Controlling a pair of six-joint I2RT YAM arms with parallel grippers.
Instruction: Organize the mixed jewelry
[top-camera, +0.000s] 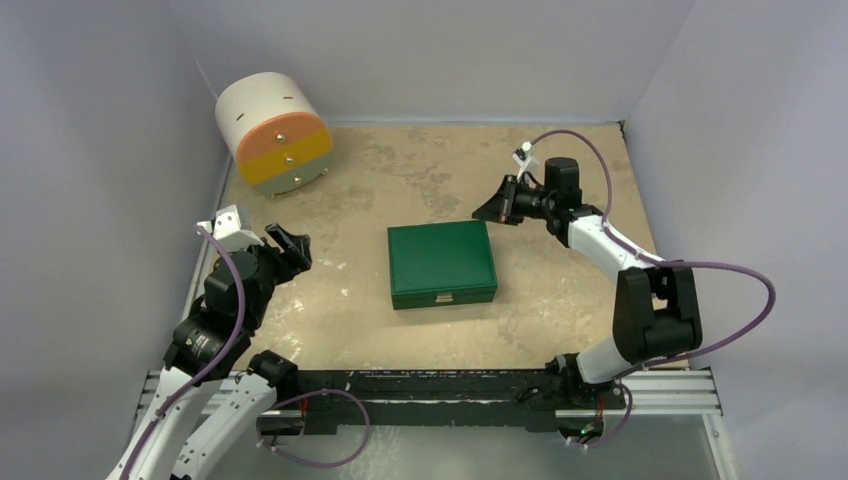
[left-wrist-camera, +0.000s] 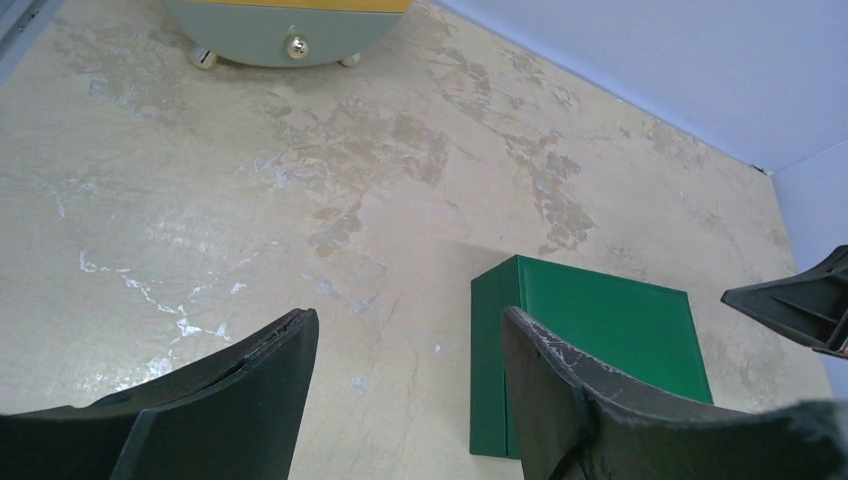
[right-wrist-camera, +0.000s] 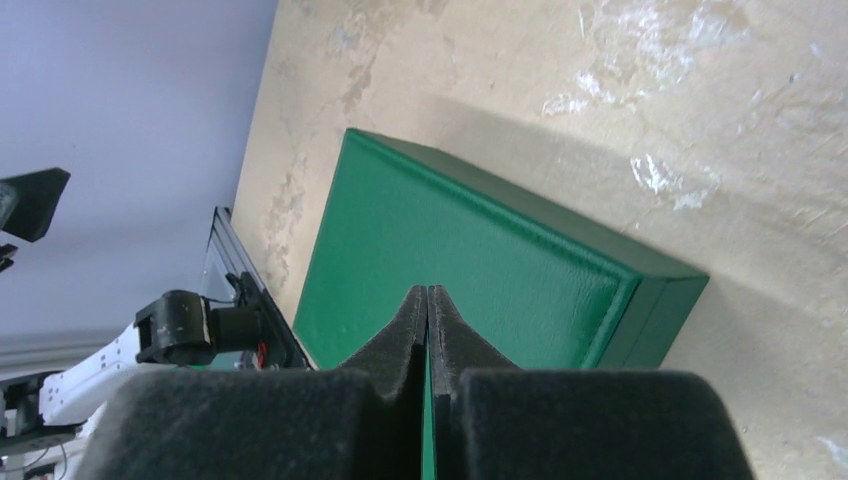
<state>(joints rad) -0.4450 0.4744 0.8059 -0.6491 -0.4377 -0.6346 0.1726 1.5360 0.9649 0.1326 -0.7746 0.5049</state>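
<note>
No jewelry shows in any view. The green box (top-camera: 441, 262) lies shut in the middle of the table, its clasp toward the arms; it also shows in the left wrist view (left-wrist-camera: 600, 350) and the right wrist view (right-wrist-camera: 470, 260). My left gripper (top-camera: 290, 246) is open and empty, left of the box and apart from it; its fingers (left-wrist-camera: 255, 390) frame bare table. My right gripper (top-camera: 487, 208) is shut and empty, hovering over the box's far right corner; its fingertips (right-wrist-camera: 428, 300) meet above the lid.
The round white-and-orange drawer case (top-camera: 272, 133) stands at the back left, drawers shut; its lowest drawer with a knob shows in the left wrist view (left-wrist-camera: 290, 30). Walls close in on three sides. The black rail (top-camera: 430, 385) runs along the near edge.
</note>
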